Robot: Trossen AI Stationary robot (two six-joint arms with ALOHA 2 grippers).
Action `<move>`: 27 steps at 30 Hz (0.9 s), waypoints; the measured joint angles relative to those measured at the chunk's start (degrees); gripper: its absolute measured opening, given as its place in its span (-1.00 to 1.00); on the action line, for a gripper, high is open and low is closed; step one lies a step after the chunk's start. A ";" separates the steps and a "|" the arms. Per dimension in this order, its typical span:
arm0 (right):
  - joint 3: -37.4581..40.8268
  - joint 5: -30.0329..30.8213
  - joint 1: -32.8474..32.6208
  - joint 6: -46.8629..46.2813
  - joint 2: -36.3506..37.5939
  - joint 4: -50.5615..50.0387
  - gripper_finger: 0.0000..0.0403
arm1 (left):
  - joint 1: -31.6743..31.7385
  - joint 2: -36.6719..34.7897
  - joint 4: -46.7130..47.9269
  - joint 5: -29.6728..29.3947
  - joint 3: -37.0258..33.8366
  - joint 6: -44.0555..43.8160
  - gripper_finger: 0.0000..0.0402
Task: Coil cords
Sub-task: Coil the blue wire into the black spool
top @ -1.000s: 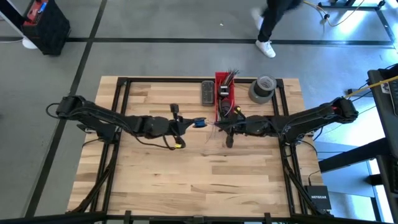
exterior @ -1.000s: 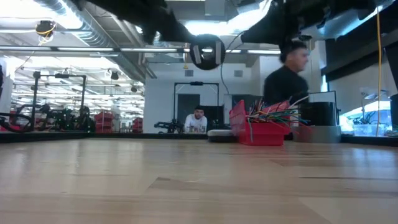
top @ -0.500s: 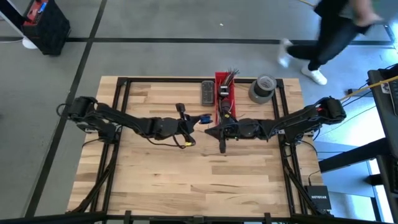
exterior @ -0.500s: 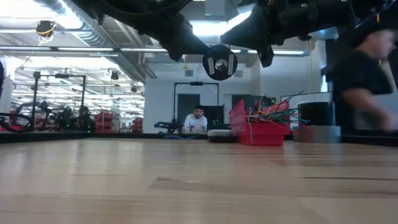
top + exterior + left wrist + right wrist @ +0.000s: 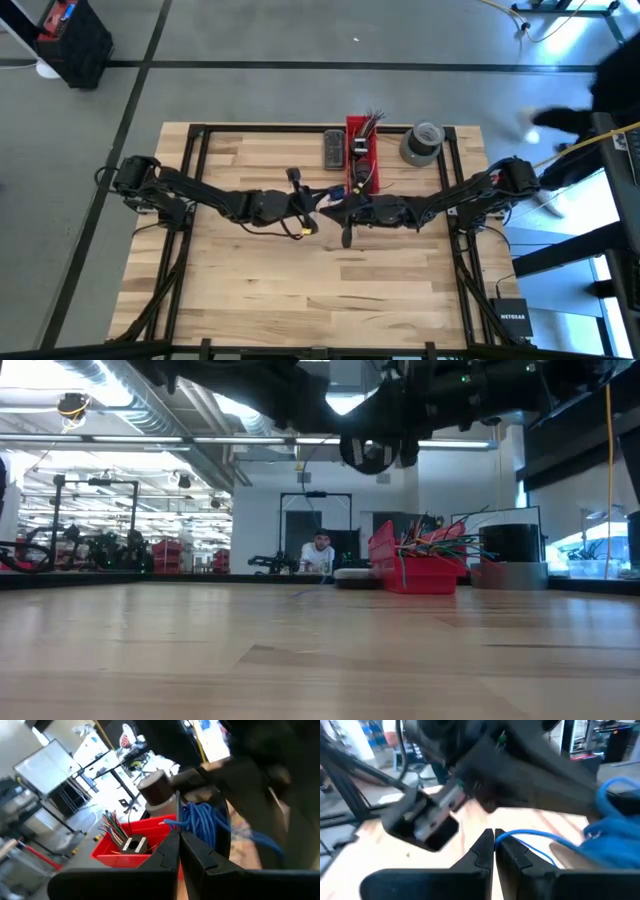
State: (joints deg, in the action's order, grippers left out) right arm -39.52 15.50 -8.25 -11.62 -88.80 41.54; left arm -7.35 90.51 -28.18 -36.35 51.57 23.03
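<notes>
My grippers meet mid-table: left gripper (image 5: 322, 200) clamped on the blue cord (image 5: 202, 822), right gripper (image 5: 494, 839) pinching its tail at three o'clock.

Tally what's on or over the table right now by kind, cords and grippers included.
Red plastic bin of multicoloured wire ends: 1
Thick grey tape roll: 1
Flat dark grey rectangular block: 1
Blue coiled cord, held between the grippers: 1
Left gripper, shut: 1
Right gripper, pinching a blue strand: 1
Total: 6
</notes>
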 joint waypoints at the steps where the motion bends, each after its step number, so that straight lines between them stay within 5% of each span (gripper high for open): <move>1: -0.16 0.55 -0.03 0.44 -0.36 -0.46 -0.92 | 0.05 -0.01 -0.65 0.05 0.00 -1.47 -1.00; 15: -0.43 6.67 0.02 4.30 -0.22 -14.67 -0.86 | -1.33 -1.08 -0.95 -0.29 1.70 -7.39 -1.00; 21: -0.27 5.73 0.00 1.99 0.66 -19.47 -0.51 | -1.44 -2.54 -0.68 -0.26 2.03 -7.48 -1.00; 27: -0.33 1.00 -0.04 1.51 9.42 -31.59 -0.21 | -2.29 -5.60 2.44 -0.39 1.99 -7.66 -1.00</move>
State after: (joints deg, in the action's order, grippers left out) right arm -39.86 16.50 -8.29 -10.11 -79.37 9.95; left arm -9.65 84.91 -25.74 -36.74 53.56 15.38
